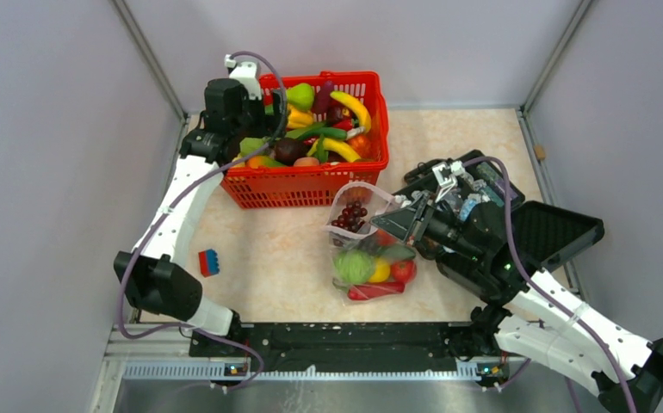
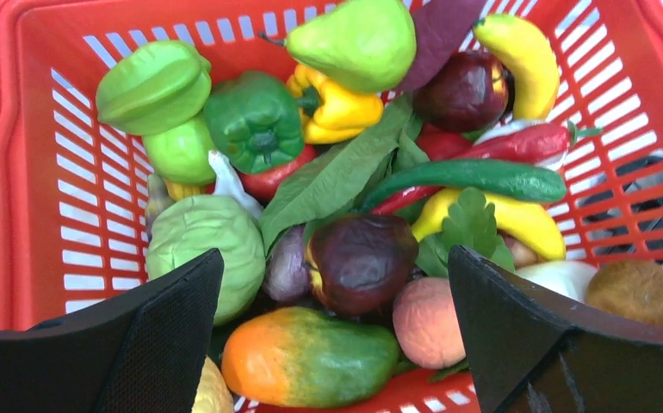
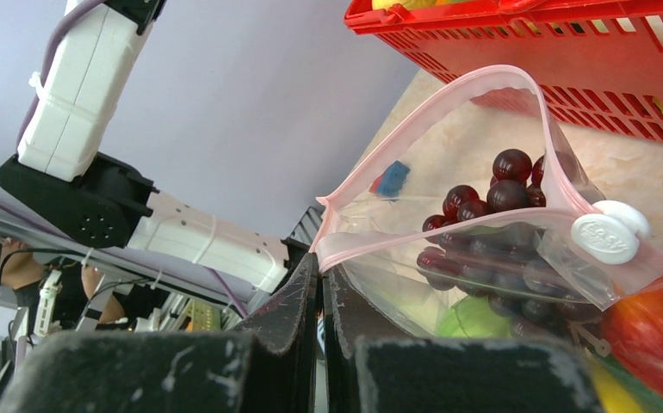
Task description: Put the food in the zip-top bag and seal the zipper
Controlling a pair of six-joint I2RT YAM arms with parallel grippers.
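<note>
Here, the left gripper [image 2: 335, 258] hangs wide open and empty, straight above the food [image 2: 345, 185] heaped in the red basket [image 2: 27, 172]. Right of the basket and nearer, the right gripper [image 3: 321, 268] pinches the zip-top bag [image 3: 517, 258] by its zipper [image 3: 496, 76] edge, mouth gaping toward the basket.

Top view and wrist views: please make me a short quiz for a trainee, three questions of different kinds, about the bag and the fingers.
1. True or false: the zip-top bag is already sealed.
2. What do the right fingers pinch? A: a pear. B: the bag's zipper edge. C: the black case.
3. Fill in: the open left fingers hover over the red ____.
Key: 1 false, its mouth gapes open. 2 B. 3 basket.
</note>
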